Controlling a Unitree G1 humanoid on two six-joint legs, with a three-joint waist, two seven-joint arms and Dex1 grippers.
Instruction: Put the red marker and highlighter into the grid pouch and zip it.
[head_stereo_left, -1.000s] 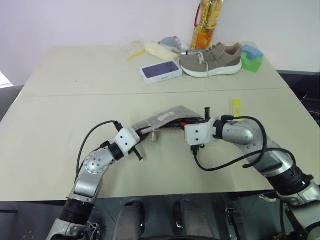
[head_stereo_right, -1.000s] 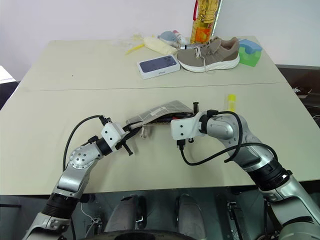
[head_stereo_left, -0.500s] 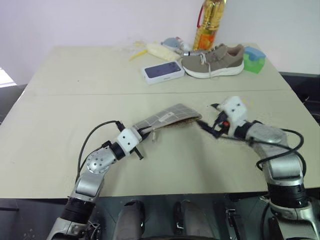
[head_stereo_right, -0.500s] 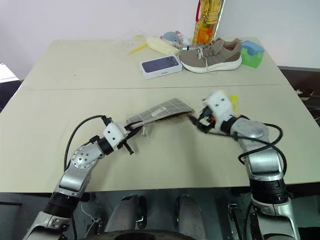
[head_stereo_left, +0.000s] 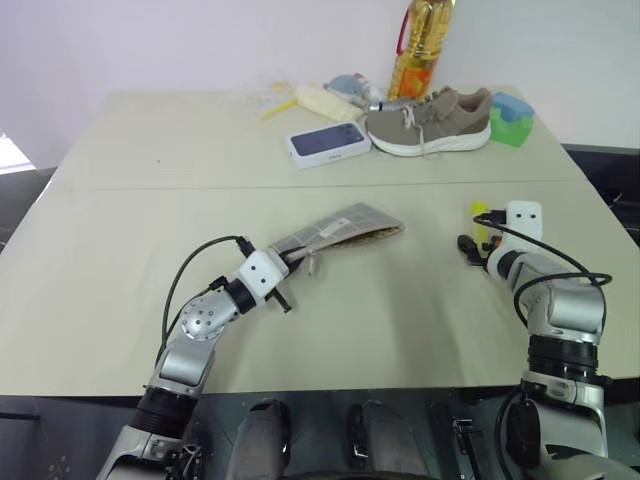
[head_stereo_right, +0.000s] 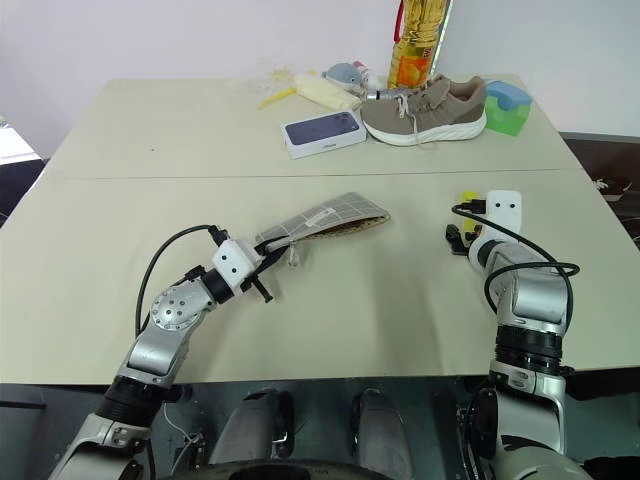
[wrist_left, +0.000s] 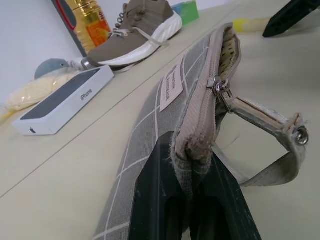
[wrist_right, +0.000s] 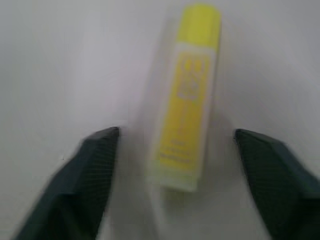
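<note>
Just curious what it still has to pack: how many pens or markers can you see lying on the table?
1: the yellow highlighter lies on the table near its right edge, between the open fingers of the right gripper. Another pen may be hidden inside the grid pouch.

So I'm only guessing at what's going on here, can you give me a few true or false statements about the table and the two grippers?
1. The left gripper is shut on one end of the grid pouch. True.
2. The highlighter is already inside the pouch. False: it lies on the table, between the open fingers of the right gripper.
3. The right gripper is clamped on the highlighter. False: its fingers stand apart on either side of it, not touching it.
4. A shoe sits at the far side of the table beside a white phone box. True.
5. The pouch's zipper is fully closed. False: its far end gapes open in the left wrist view.
</note>
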